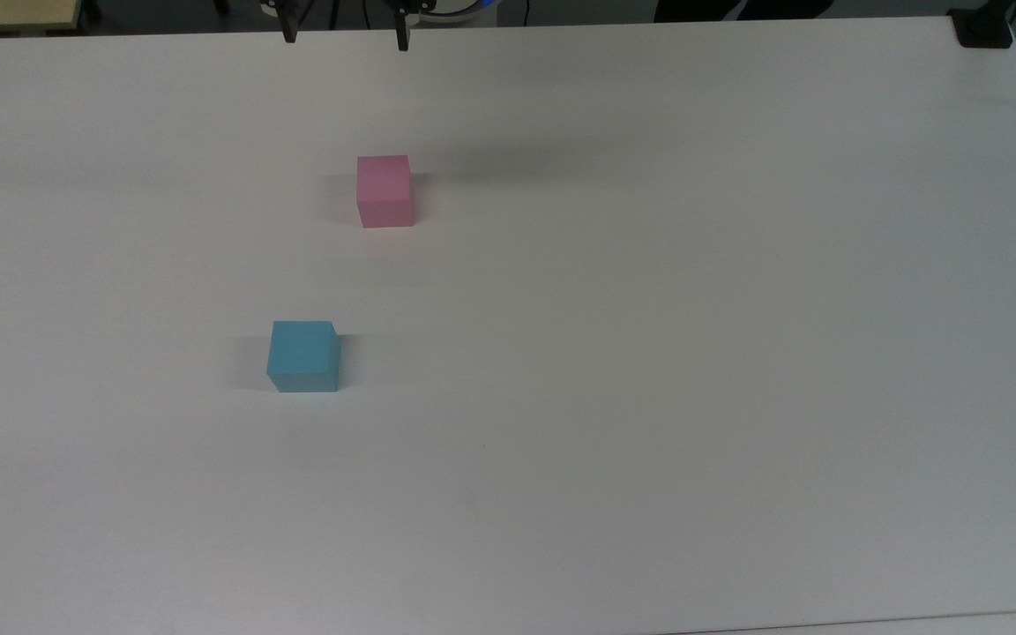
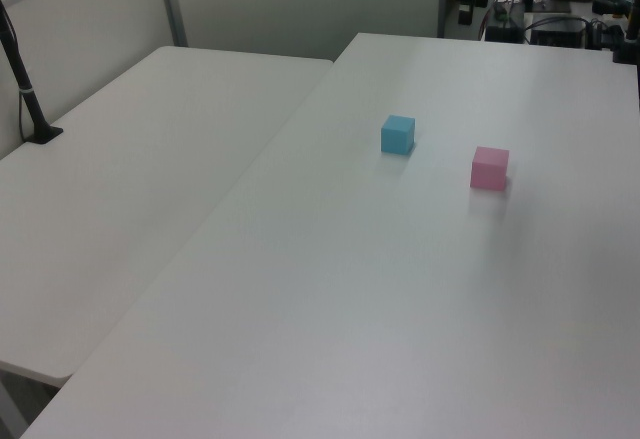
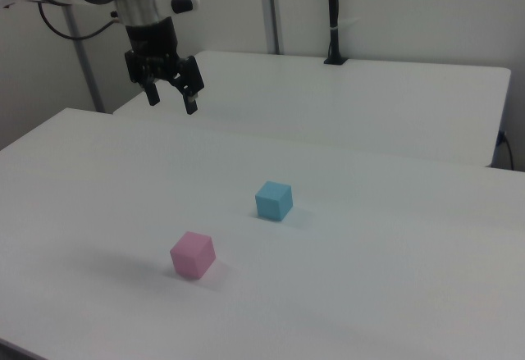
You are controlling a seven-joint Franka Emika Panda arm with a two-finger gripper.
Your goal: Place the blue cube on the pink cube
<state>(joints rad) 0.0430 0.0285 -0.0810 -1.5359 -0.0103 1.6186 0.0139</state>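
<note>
Gripper (image 3: 171, 103) released, empty, raised | blue cube (image 3: 273, 200) on surface (image 3: 394, 286), well below and apart | pink cube (image 3: 193, 254) below, bare-topped | progress: 0 steps done; grasp, lift, stack remain

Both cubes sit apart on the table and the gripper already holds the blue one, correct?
No. The gripper holds nothing: in the right view it hangs open above the table. The blue cube and pink cube do sit apart.
</note>
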